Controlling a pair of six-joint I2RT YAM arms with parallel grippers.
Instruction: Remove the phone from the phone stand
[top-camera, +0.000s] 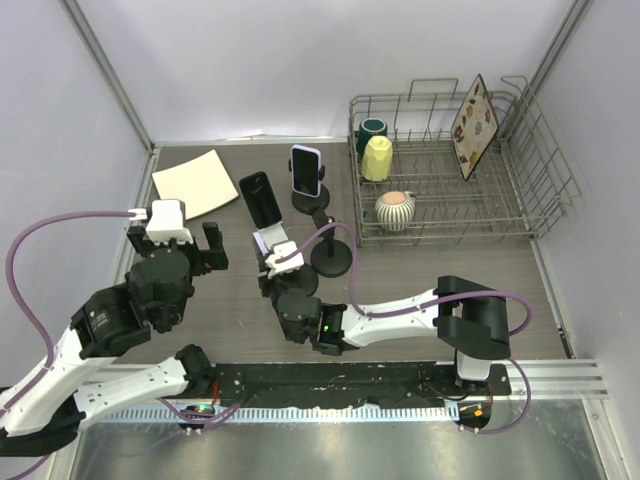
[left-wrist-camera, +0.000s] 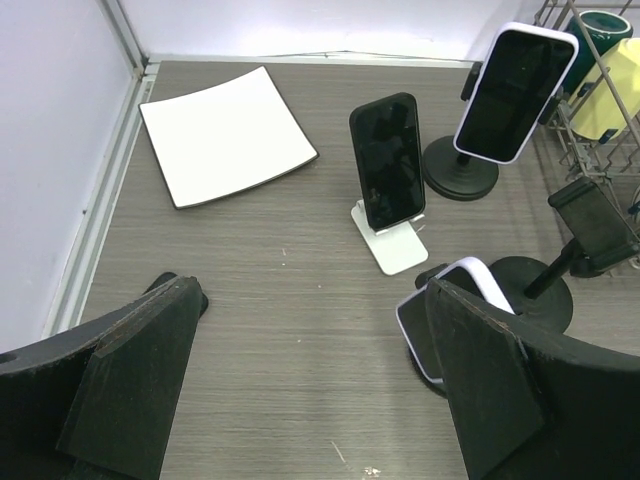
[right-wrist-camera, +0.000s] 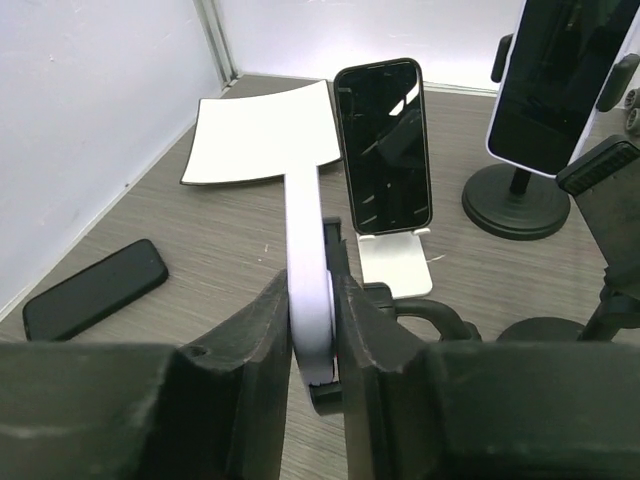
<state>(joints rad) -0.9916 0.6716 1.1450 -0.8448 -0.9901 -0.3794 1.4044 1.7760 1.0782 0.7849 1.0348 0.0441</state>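
I have the right gripper (right-wrist-camera: 310, 300) clamped on the white-cased phone (right-wrist-camera: 305, 230). Both fingers press its flat faces, and from the wrist camera I see it edge-on and upright. My landmark is the empty black stand (top-camera: 333, 262), whose clamp holds nothing. The held phone sits just left of that stand in the overhead view, still in the clamp of its own black stand. I cannot tell whether its lower edge touches the table, since a finger of the left gripper hides it in the left wrist view.

The left gripper (left-wrist-camera: 312, 290) is spread wide with nothing between its fingers. It hovers over bare table well to the left of the empty stand.

Behind and to the left of the empty stand, a black phone (left-wrist-camera: 388, 160) leans on a white stand (left-wrist-camera: 392, 245). Directly behind the empty stand, a second white-cased phone (left-wrist-camera: 515, 90) is clipped in another black stand (left-wrist-camera: 460, 168). Farther left and back lies a square white plate (left-wrist-camera: 225, 135). Another black phone (right-wrist-camera: 95, 290) lies flat on the table, well to the left of the empty stand, near the side wall. The wire dish rack (top-camera: 540, 200) stands to the right of the empty stand, toward the back
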